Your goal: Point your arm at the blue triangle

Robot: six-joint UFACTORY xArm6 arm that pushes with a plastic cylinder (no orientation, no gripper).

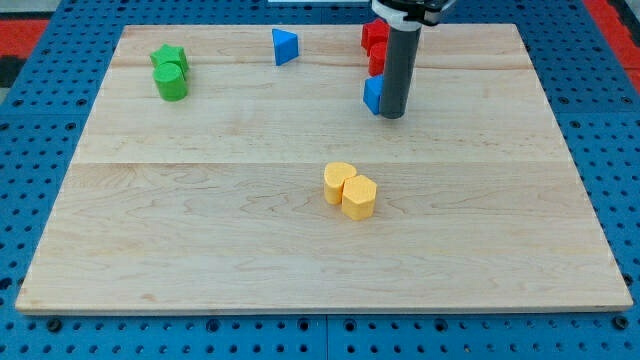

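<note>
The blue triangle (285, 46) lies near the view's top edge of the wooden board (200, 200), left of centre. My tip (392, 115) rests on the board at the upper right of centre, well to the right of and below the triangle. It stands right beside a blue block (373, 95), which the rod partly hides. No gripper is in view.
Two red blocks (375, 45) stand stacked in line just above the blue block, partly behind the rod. Two green blocks (170, 72) sit at the upper left. Two yellow blocks (350, 190) sit touching near the board's middle.
</note>
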